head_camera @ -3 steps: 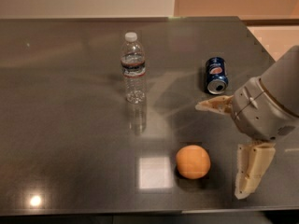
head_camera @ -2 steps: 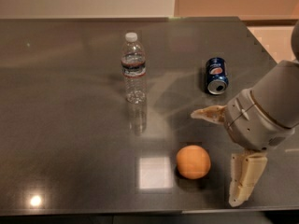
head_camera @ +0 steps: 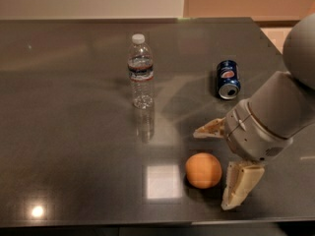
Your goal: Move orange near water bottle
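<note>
Orange [head_camera: 203, 170] rests on the dark counter [head_camera: 74, 112] near the front edge, just right of a bright square glare, exactly where it lay a second ago; it has not been moved. Around it the pincer [head_camera: 210, 171] has changed most. Over the last second it has slid left and slightly forward, so that its two cream fingers, spread wide apart, now bracket the fruit. One fingertip points left just beyond the orange, the other hangs at its near right side. Neither finger clearly touches the skin, and whether the pincer is already low enough to grasp cannot be told from this view.

Further out, the water bottle [head_camera: 141, 73] stands upright, well apart from the orange, up and to the left, unmoved. The blue Pepsi can [head_camera: 228, 79] lies on its side behind the pincer and has also stayed put.

Judged from this, the approach is nearly finished and the grasp not yet made. Closing on the fruit looks like the next step, and the carry toward the bottle still lies wholly ahead.
</note>
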Controlling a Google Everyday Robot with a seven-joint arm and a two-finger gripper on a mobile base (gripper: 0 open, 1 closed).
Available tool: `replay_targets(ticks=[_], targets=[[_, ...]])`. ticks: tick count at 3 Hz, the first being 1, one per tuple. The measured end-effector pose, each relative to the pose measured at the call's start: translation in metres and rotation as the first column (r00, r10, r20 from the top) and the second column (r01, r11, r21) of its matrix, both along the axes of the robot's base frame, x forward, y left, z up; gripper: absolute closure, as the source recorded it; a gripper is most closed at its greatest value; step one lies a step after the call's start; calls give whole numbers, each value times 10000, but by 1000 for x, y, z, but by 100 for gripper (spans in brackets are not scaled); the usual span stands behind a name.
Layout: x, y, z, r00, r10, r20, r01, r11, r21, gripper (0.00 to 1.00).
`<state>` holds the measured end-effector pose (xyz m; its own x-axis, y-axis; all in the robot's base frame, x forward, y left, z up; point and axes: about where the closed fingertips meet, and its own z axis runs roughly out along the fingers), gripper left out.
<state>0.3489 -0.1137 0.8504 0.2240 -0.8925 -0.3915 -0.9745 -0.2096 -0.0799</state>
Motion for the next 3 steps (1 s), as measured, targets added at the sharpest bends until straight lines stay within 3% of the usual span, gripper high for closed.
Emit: replay_targets(ticks=[2, 3], targets=[[4, 5, -6, 9993, -186, -313, 186, 9998, -3, 65], [20, 8, 4, 9981, -542, -309, 542, 9985, 9, 88]])
